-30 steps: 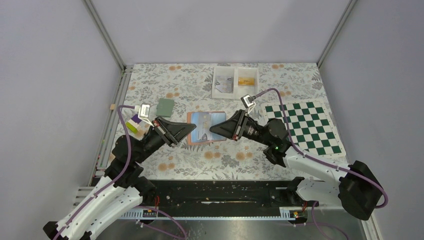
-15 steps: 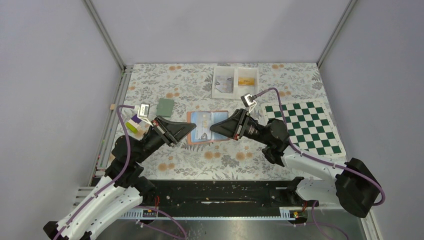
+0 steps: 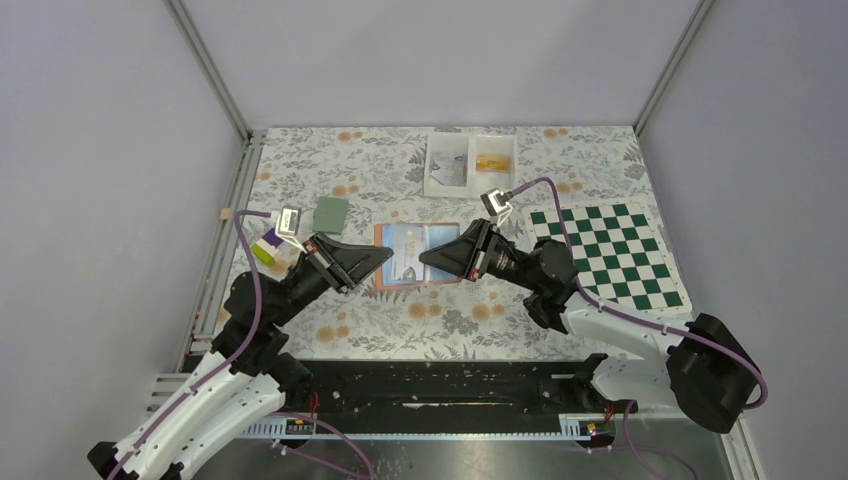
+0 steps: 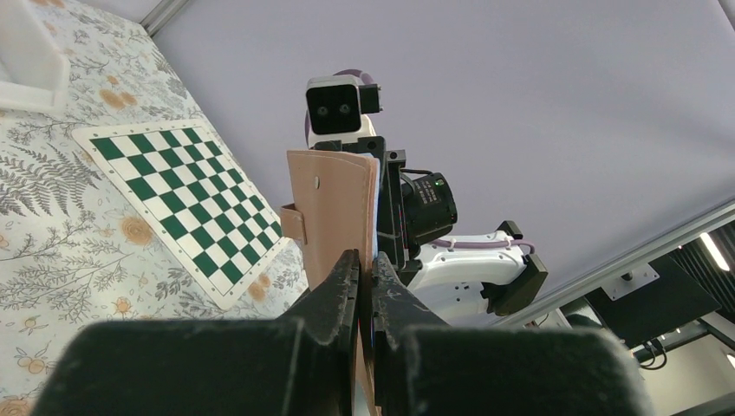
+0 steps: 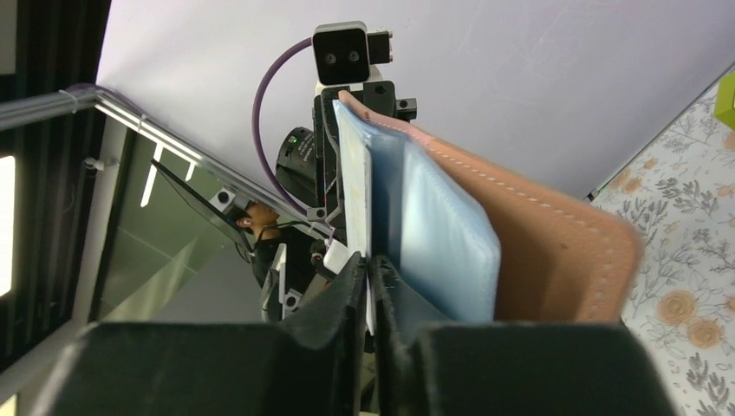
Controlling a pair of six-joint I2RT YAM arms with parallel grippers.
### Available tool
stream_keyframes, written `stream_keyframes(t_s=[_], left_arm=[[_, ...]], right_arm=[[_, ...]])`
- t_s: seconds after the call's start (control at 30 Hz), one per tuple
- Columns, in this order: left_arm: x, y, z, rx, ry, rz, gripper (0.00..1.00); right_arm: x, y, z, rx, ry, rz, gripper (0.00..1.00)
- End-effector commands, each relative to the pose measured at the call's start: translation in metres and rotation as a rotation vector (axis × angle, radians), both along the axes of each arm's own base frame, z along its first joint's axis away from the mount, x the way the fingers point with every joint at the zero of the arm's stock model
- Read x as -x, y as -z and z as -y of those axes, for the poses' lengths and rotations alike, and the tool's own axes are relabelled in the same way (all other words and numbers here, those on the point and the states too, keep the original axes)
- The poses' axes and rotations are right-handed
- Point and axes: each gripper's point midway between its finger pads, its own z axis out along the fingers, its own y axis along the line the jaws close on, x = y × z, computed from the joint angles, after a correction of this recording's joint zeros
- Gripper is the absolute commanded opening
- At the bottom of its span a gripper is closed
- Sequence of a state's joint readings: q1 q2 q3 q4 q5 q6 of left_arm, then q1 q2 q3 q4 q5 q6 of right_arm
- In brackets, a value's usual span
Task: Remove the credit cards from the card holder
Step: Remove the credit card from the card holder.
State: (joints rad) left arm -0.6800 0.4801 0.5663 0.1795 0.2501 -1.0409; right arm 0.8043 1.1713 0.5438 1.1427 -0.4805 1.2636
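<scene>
L tool (image 4: 367, 262) clamps card holder (image 4: 334, 199) edge, R tool (image 5: 368, 264) pinches pale sheet at the middle

Cannot see the card holder (image 3: 405, 252) whole from above: both ends covered by the black fingers of the left gripper (image 3: 386, 257) and the right gripper (image 3: 426, 258), contact spots hidden. In the right wrist view, cannot tell what the pale sheet (image 5: 357, 191) pinched there amounts to, credit card or pocket panel; lower end lost behind blurred fingers (image 5: 334, 299), near cover corner blurred too. Only a lime sliver (image 5: 727, 100) at that view's right edge, too little to name. White tray (image 4: 35, 69) cut off at the left wrist view's top-left corner; contents too small to name from above. Purple-and-lime stack (image 3: 264, 249) too small to count.
</scene>
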Motion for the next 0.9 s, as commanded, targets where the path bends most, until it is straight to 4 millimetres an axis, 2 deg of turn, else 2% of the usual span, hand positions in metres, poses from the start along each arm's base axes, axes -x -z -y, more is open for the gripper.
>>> stream_keyframes(t_s=[0.0,0.17,0.37,0.57,0.73,0.87], left_arm=[[0.005,-0.015,-0.001,0.046,0.020,0.048,0.00],[0.004,-0.016,-0.002,0.042,0.010,0.050,0.00],[-0.001,-0.017,-0.011,0.034,-0.033,0.040,0.00],[-0.002,-0.023,-0.011,0.049,-0.020,0.043,0.00],[-0.007,-0.019,-0.013,0.038,-0.045,0.039,0.00],[-0.014,-0.016,-0.018,-0.017,-0.093,0.051,0.00]], right_arm=[[0.001,-0.016,0.003,-0.055,-0.003,0.043,0.02],[0.000,-0.012,0.005,-0.054,-0.002,0.024,0.00],[-0.008,-0.001,0.022,-0.037,0.050,0.006,0.00],[-0.007,0.004,0.027,0.004,0.074,0.020,0.00],[-0.005,0.005,0.029,0.004,0.058,0.020,0.00],[-0.009,0.014,0.038,0.023,0.079,-0.002,0.00]])
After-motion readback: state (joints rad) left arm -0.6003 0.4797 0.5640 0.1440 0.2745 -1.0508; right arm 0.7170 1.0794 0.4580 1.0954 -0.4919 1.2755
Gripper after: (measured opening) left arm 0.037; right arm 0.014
